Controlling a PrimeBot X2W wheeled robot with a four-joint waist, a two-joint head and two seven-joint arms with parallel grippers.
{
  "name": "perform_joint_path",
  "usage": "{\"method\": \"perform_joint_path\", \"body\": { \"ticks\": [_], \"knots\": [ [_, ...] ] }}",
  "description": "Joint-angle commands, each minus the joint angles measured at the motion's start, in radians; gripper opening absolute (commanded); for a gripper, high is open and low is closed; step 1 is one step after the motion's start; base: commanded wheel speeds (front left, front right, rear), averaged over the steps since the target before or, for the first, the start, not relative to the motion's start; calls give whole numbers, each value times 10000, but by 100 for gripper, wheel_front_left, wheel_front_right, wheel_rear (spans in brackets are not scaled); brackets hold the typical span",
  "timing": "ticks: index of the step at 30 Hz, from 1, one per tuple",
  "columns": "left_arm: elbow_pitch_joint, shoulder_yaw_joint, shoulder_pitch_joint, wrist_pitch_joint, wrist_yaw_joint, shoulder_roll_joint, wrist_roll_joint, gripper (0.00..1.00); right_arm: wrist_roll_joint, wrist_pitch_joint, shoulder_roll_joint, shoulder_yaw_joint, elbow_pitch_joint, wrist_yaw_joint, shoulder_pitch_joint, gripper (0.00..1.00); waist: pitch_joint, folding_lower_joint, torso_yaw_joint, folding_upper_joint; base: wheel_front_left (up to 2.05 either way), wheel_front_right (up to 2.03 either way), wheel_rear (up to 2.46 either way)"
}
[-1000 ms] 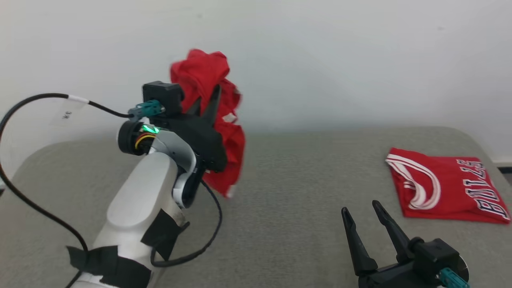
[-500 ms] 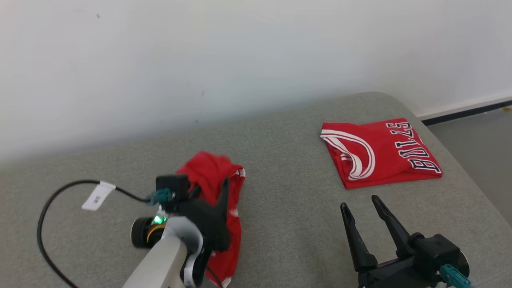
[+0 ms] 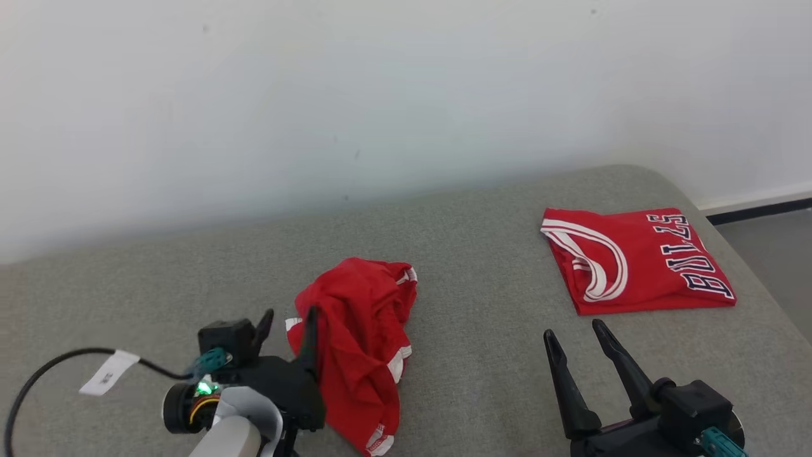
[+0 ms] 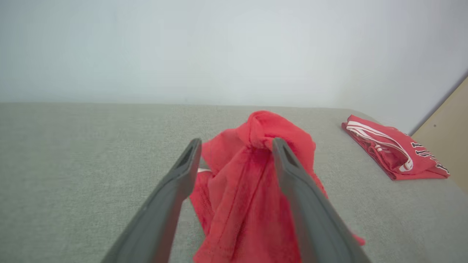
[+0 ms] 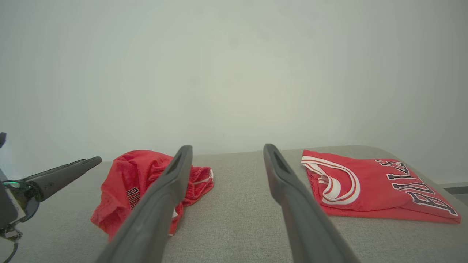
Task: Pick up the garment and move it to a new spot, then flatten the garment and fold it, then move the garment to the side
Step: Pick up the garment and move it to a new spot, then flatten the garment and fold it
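Lying in a crumpled heap on the grey cushioned surface (image 3: 482,304), the red garment (image 3: 358,336) is seen at the lower centre of the head view, with white trim showing at its edges. The left gripper (image 3: 290,312) is placed at the lower left of that view, low over the surface, with its two dark fingers spread wide apart. One finger is held above the garment's left edge. In the left wrist view a raised bunch of the cloth is seen between the parted fingers, and nothing is clamped. The right gripper (image 3: 571,328) is held at the lower right, its fingers likewise apart and empty, well clear of the garment. A second red jersey (image 3: 634,260), neatly folded and lettered in a dark colour outlined in white, is laid at the right of the surface, near its rounded corner. A pale wall (image 3: 380,95) is seen behind.
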Motion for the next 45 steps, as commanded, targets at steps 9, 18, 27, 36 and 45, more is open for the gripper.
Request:
{"method": "perform_joint_path", "body": {
  "ticks": [9,18,27,36,45],
  "knots": [
    [-2858,741,2118,-1529,253,954,647,100,103,-164,42,-458,70,-26,381,100,-569,0,937,0,0,0,0],
    [-5819,2576,5175,-1561,46,732,1748,100,271,-441,47,-1260,561,-26,681,100,-504,0,1518,0,0,0,0],
    [-6323,3860,6476,-1564,-1040,222,2841,100,76,-940,45,-1816,1294,-26,654,100,-457,0,1814,0,0,0,0],
    [-6251,4301,6867,-1565,-1662,-106,3410,100,-62,-863,47,-1993,1286,-26,741,100,-483,0,1767,0,0,0,0],
    [-6206,4534,6803,-1565,-1914,-278,3620,100,-54,-839,46,-1849,1276,-26,719,100,-478,0,1741,0,0,0,0]
  ]
}}
